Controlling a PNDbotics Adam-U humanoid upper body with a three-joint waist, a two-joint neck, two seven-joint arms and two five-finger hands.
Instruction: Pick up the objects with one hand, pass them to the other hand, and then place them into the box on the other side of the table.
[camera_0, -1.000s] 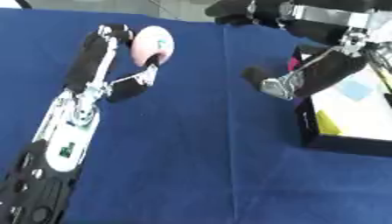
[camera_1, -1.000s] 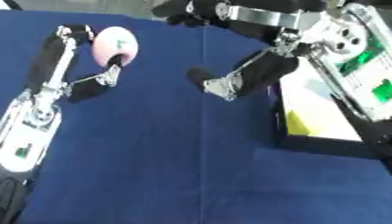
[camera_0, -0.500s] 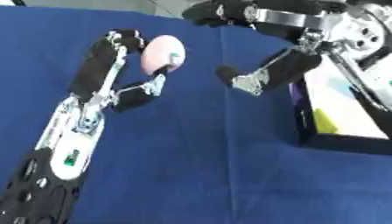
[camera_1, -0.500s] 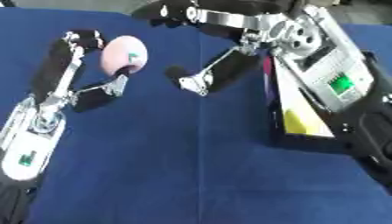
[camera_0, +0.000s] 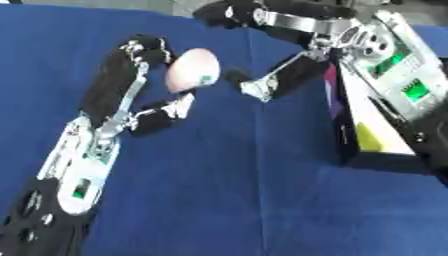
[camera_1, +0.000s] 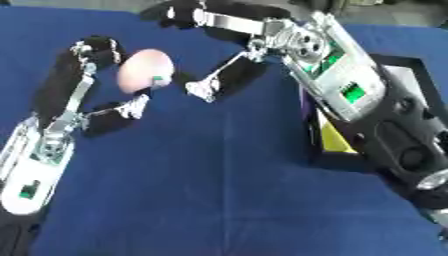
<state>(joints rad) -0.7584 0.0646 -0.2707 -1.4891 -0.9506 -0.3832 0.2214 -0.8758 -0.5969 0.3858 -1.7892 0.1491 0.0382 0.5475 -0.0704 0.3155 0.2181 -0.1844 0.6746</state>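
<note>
the pink egg-shaped ball (camera_0: 192, 70) is up off the blue tablecloth (camera_0: 262, 200), caught between the fingers and thumb of the left hand (camera_0: 140, 85). the black fingers curl over the ball's upper left side and the thumb sits below it, so the hand is grasping the ball. a small green mark shows on the ball's right side, facing the other hand.

just to the right of the ball is the right hand (camera_0: 271, 80). its thumb tip reaches toward the ball and comes very near it, though whether it touches cannot be told. its long fingers stretch out above and to the right of the ball, along the far part of the cloth, not closed round anything; the hand is spread and released.

further right of the ball, beyond the right hand, stands the black box (camera_1: 350, 160) near the cloth's right edge. the right forearm, silver with green lights, lies across much of it. a yellow thing (camera_0: 369, 141) and something pale show inside the box, and a strip of purple shows at its near-left wall.

left and below the ball, the left forearm runs down to the lower left corner, silver and black.
</note>
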